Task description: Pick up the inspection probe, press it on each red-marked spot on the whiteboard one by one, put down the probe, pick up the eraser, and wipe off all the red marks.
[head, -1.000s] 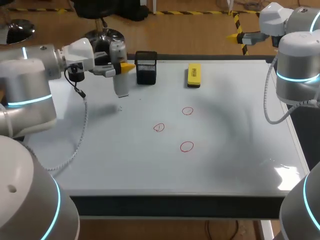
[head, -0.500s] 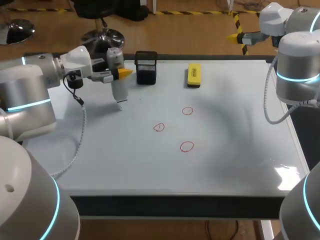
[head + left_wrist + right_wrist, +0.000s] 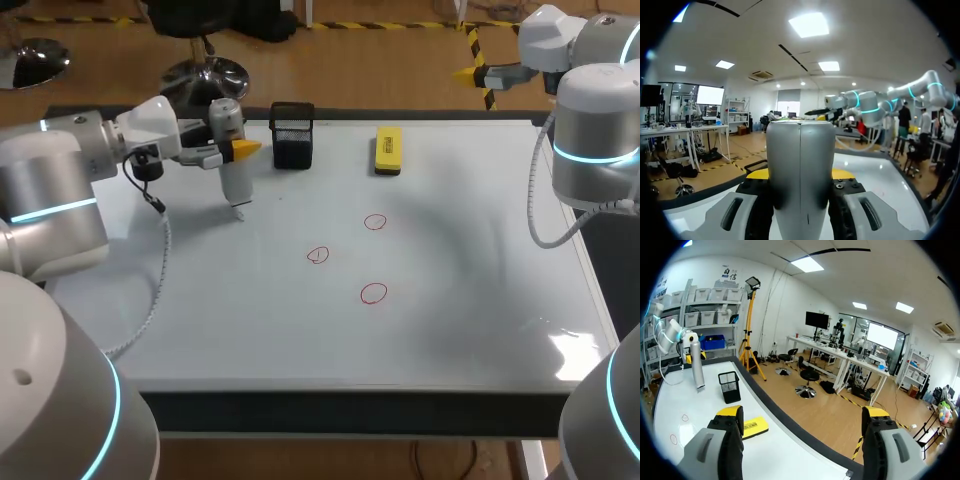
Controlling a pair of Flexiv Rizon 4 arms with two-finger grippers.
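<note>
The silver inspection probe (image 3: 229, 160) stands upright with my left gripper (image 3: 236, 150) shut on its upper part; its tip is at or just above the whiteboard (image 3: 460, 310), left of the black holder. In the left wrist view the probe (image 3: 800, 170) fills the gap between both yellow fingertips (image 3: 842, 174). Three red circles (image 3: 375, 222), (image 3: 318, 255), (image 3: 373, 292) are drawn mid-board, to the right of the probe. The yellow eraser (image 3: 388, 150) lies near the far edge. My right gripper (image 3: 802, 417) is open and empty, past the board's far right corner (image 3: 480, 72).
A black mesh holder (image 3: 292, 135) stands at the far edge between the probe and the eraser, close to my left gripper. The right wrist view also takes in the holder (image 3: 730, 386), the eraser (image 3: 754, 427) and the probe (image 3: 696, 367).
My left arm has drawn back a little to the left and brought the probe lower, its tip now close to the board. The right arm has not moved.
</note>
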